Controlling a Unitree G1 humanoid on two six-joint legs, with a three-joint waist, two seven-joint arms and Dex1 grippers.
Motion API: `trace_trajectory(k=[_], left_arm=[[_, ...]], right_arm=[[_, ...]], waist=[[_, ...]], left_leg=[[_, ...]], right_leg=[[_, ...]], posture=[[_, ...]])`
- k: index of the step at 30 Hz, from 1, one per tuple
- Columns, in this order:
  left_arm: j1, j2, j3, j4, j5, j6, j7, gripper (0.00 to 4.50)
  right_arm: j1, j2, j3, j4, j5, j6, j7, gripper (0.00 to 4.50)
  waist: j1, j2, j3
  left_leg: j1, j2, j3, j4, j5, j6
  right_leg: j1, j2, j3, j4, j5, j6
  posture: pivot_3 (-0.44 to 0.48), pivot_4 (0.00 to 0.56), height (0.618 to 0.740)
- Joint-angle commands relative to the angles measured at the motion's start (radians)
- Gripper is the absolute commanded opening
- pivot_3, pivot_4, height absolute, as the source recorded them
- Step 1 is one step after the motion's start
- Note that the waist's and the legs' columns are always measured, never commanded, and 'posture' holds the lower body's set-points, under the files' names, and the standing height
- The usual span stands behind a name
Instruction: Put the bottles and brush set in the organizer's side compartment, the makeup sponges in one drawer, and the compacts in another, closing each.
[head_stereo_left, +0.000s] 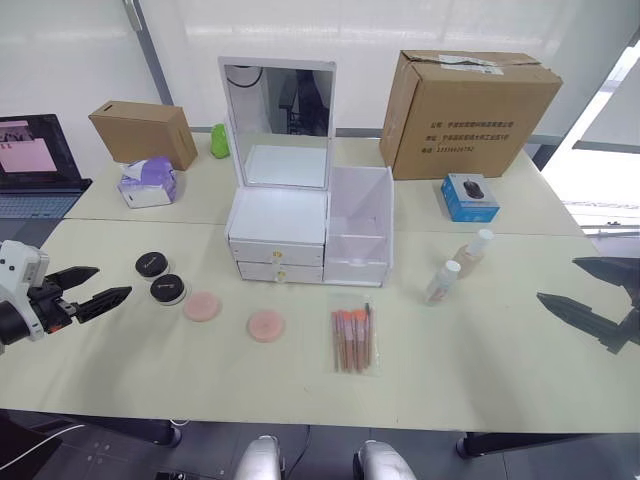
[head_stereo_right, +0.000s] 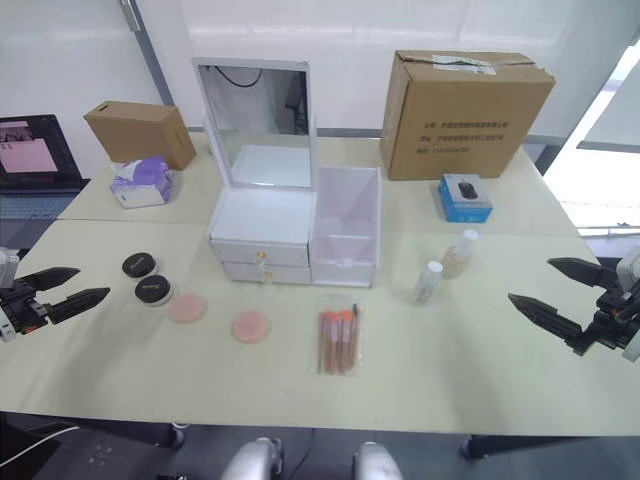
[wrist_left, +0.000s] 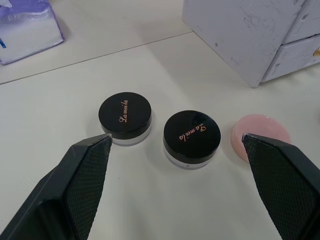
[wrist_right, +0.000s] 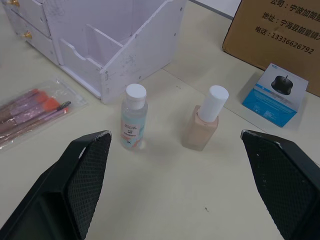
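Nothing placed yet; task looks to be at its opening step. White organizer (head_stereo_left: 305, 225) stands mid-table, mirror lid up, both drawers closed, side compartment (head_stereo_left: 357, 235) open-topped and empty on its right.

Right of the organizer: clear bottle (wrist_right: 133, 116) nearer it, beige bottle (wrist_right: 206, 125) a little farther out, both upright, apart from each other. Brush set (head_stereo_left: 352, 338) lies flat in its sleeve just in front of the side compartment. Front-left of the organizer: two black compacts (wrist_left: 192, 138), side by side, not touching; two pink makeup sponges (head_stereo_left: 266, 324) lie between them and the brush set.

Right gripper (wrist_right: 180, 150) hovers off the table facing the bottles, fingers spread wide, holding nothing. Left gripper (wrist_left: 177, 150) likewise released, aimed at the compacts.

Judgement: bottles come first. Next move calls for the right gripper to advance, straddle one bottle around its body, clench without tipping it, then lift over the compartment wall.
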Motion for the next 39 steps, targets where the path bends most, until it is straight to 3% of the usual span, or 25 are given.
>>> trace_trajectory(k=[1, 7, 12, 17, 20, 27, 31, 39], left_arm=[[-0.021, 0.018, 0.01, -0.011, -0.022, 0.007, -0.015, 4.48], [-0.177, 0.044, -0.029, -0.078, -0.031, 0.119, 0.039, 4.48], [-0.441, 0.053, -0.203, -0.259, -0.131, 0.357, -0.031, 4.48], [-0.668, 0.016, -0.4, -0.337, -0.172, 0.463, -0.17, 4.48], [-0.744, -0.049, -0.497, -0.413, -0.19, 0.505, -0.199, 4.48], [-0.826, -0.277, -0.549, -0.444, -0.201, 0.52, -0.091, 4.48], [-0.808, -0.229, -0.573, -0.498, -0.258, 0.569, -0.212, 4.48], [-0.741, -0.245, -0.523, -0.578, -0.302, 0.579, -0.142, 4.48]], right_arm=[[-0.009, -0.019, -0.016, -0.006, 0.016, -0.005, 0.008, 4.5], [-0.015, -0.032, -0.021, -0.008, 0.013, -0.007, 0.022, 4.5], [0.027, 0.0, -0.07, -0.085, 0.017, 0.004, -0.008, 4.5], [0.118, 0.059, -0.176, -0.253, 0.075, 0.076, -0.06, 4.5], [0.205, 0.117, -0.262, -0.375, 0.123, 0.124, -0.103, 4.5], [0.363, 0.263, -0.37, -0.553, 0.192, 0.163, -0.248, 4.5], [0.355, 0.256, -0.304, -0.535, 0.172, 0.242, -0.399, 4.5], [0.045, 0.155, 0.054, -0.331, 0.004, 0.242, -0.599, 4.5]], waist=[[0.0, 0.0, 0.0], [0.007, -0.002, 0.001], [0.016, -0.004, 0.001], [0.005, 0.0, 0.0], [0.0, 0.001, 0.0], [-0.005, 0.001, 0.0], [-0.017, 0.001, 0.0], [-0.022, 0.003, 0.0]], left_leg=[[0.0, 0.0, 0.0, 0.0, 0.0, 0.0], [-0.001, 0.0, 0.0, 0.0, 0.0, 0.0], [-0.003, -0.001, 0.0, 0.001, 0.0, 0.0], [-0.005, -0.003, -0.002, 0.002, 0.001, 0.0], [-0.005, -0.003, -0.005, 0.002, 0.001, 0.0], [-0.005, -0.004, -0.009, 0.004, 0.001, 0.0], [-0.005, -0.004, -0.01, 0.004, 0.001, 0.0], [-0.004, -0.005, -0.01, 0.004, 0.001, 0.001]], right_leg=[[0.0, 0.0, 0.0, 0.0, 0.0, 0.0], [-0.004, 0.0, -0.001, 0.0, 0.0, 0.0], [-0.002, 0.0, 0.0, -0.001, 0.003, 0.005], [0.001, 0.002, 0.001, -0.002, 0.006, 0.013], [0.001, 0.004, 0.001, -0.001, 0.006, 0.013], [0.003, 0.005, 0.001, -0.002, 0.006, 0.013], [0.002, 0.006, 0.002, -0.002, 0.006, 0.013], [0.003, 0.005, 0.003, -0.002, 0.002, 0.006]], posture=[[0.0, 0.15, 0.74], [0.0, 0.15, 0.74], [0.0, 0.15, 0.74], [0.0, 0.15, 0.74], [0.0, 0.15, 0.74], [0.0, 0.15, 0.74], [0.0, 0.15, 0.74], [0.0, 0.15, 0.74]])
